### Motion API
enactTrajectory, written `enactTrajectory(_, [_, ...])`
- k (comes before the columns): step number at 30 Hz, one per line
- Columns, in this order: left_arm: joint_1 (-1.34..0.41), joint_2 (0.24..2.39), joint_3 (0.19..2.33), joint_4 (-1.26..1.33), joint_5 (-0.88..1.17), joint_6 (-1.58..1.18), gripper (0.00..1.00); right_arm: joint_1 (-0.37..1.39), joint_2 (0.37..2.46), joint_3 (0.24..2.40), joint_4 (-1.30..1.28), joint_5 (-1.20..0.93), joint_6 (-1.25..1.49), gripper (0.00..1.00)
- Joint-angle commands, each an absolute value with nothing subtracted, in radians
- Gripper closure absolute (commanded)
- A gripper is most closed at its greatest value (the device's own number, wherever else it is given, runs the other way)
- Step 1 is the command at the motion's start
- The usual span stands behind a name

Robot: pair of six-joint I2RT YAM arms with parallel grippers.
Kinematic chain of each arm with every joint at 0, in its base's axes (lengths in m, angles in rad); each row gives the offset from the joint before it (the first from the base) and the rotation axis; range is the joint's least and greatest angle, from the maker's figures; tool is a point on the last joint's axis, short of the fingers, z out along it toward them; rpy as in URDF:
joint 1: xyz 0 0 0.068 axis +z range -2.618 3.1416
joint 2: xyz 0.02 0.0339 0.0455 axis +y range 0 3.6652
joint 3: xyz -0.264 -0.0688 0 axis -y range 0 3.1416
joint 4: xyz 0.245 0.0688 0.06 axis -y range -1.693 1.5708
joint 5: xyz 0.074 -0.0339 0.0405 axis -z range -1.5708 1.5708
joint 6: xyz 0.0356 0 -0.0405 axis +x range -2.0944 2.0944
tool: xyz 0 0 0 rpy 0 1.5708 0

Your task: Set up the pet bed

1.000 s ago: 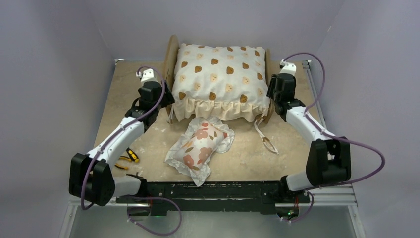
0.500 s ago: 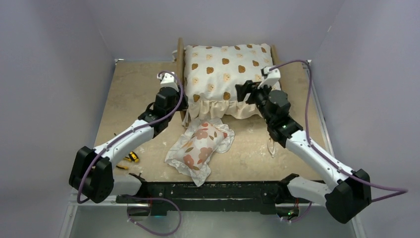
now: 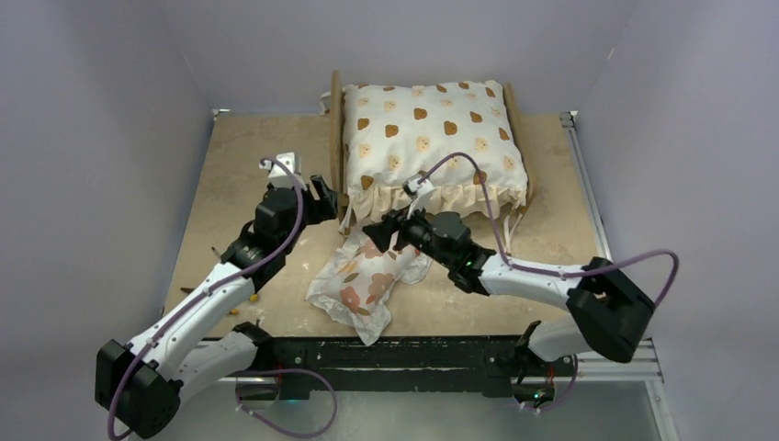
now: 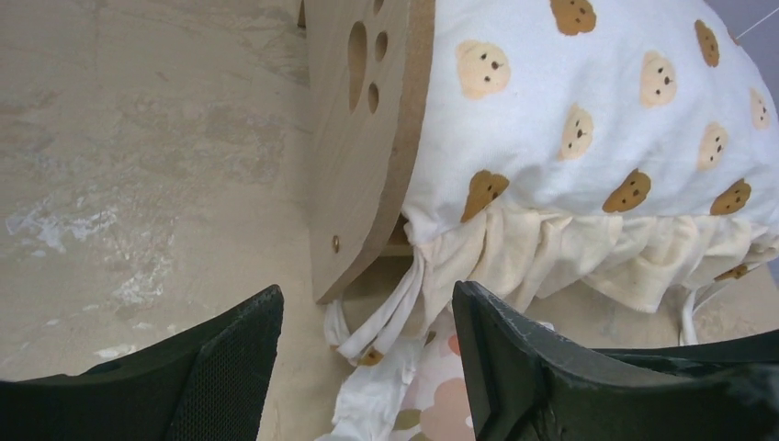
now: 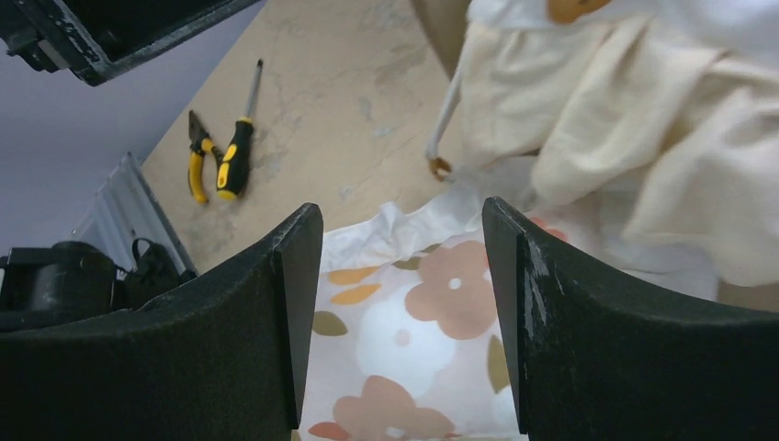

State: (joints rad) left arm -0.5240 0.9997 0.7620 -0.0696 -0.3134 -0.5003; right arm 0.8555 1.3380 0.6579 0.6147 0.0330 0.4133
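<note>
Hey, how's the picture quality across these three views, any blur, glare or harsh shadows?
Top external: soft, even light, no glare, shadows faint, all sharp. Left wrist: the bear-print cushion and the pet bed headboard are crisp; the near fingers are dark, with little detail. Right wrist: the floral pillow is close and slightly soft; the ruffle is bright, not washed out.

Left end effector (image 4: 366,308), right end effector (image 5: 401,225) agape (empty).

Top external: high, behind the arm bases, looking down over the whole desk (image 3: 230,165) toward its far edge; left wrist: low, close, facing the pet bed (image 4: 354,175) end board; right wrist: close above the floral pillow (image 5: 404,340); both wrist views share the cushion ruffle (image 4: 570,257).
</note>
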Motion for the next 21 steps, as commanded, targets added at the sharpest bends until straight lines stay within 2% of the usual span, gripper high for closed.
enactTrajectory(1, [-0.523,0.941,0.654,-0.088,-0.312,-0.551,0.33,0.919,1.452,0.700,0.818,0.055,0.457,0.35])
enactTrajectory(8, [-0.525,0.960,0.547,-0.026,-0.342,-0.566,0.33,0.959,1.677,0.788,0.890,0.107,0.457,0.39])
enactTrajectory(10, [-0.525,0.972,0.527,-0.017,-0.333,-0.567,0.33,0.959,1.706,0.823,0.839,0.122,0.452,0.40])
enactTrajectory(16, [-0.549,1.011,0.514,-0.017,-0.203,-0.587,0.33,0.957,1.580,0.759,0.674,0.280,0.450,0.37])
enactTrajectory(18, [-0.640,1.024,0.525,-0.015,-0.198,-0.604,0.32,0.957,1.524,0.747,0.591,0.369,0.452,0.33])
enactTrajectory(21, [-0.839,1.077,0.585,-0.029,-0.323,-0.611,0.32,0.952,1.442,0.747,0.447,0.547,0.478,0.27])
